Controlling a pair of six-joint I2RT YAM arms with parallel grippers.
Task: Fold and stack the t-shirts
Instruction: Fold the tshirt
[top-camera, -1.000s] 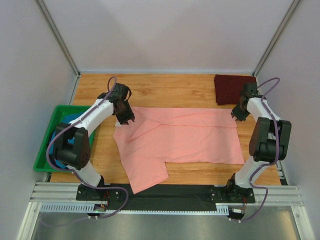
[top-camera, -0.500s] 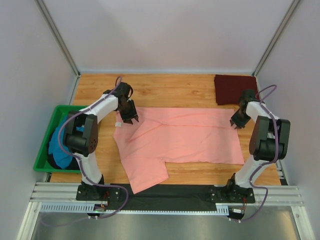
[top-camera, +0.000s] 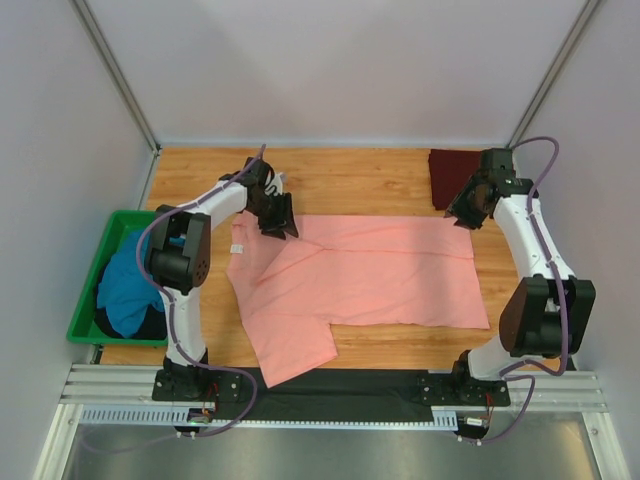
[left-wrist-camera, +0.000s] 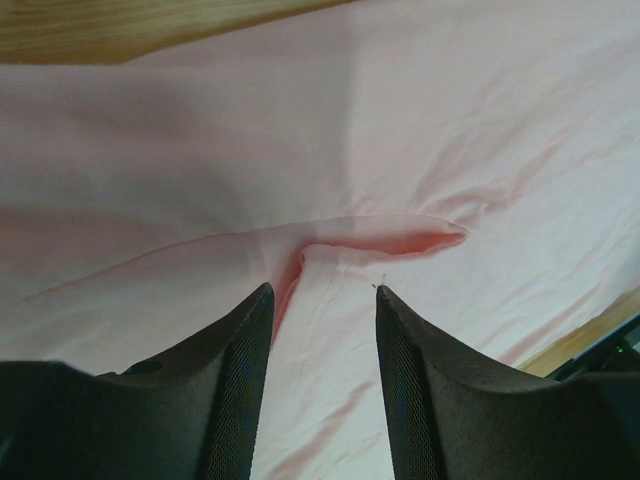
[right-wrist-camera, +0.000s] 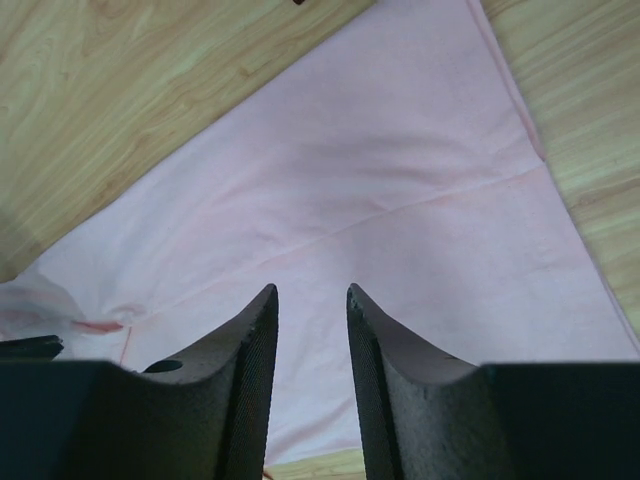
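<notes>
The salmon-pink t-shirt (top-camera: 370, 275) lies long-axis left to right; left gripper (top-camera: 281, 222) hovers over its far-left corner, right gripper (top-camera: 461, 214) over far-right, both parted, holding nothing.

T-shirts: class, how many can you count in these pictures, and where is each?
3. Salmon-pink t-shirt spread on the table; dark maroon t-shirt folded at the far right corner; teal-blue t-shirt bundled in the green bin, left. More may hide beneath it.
</notes>
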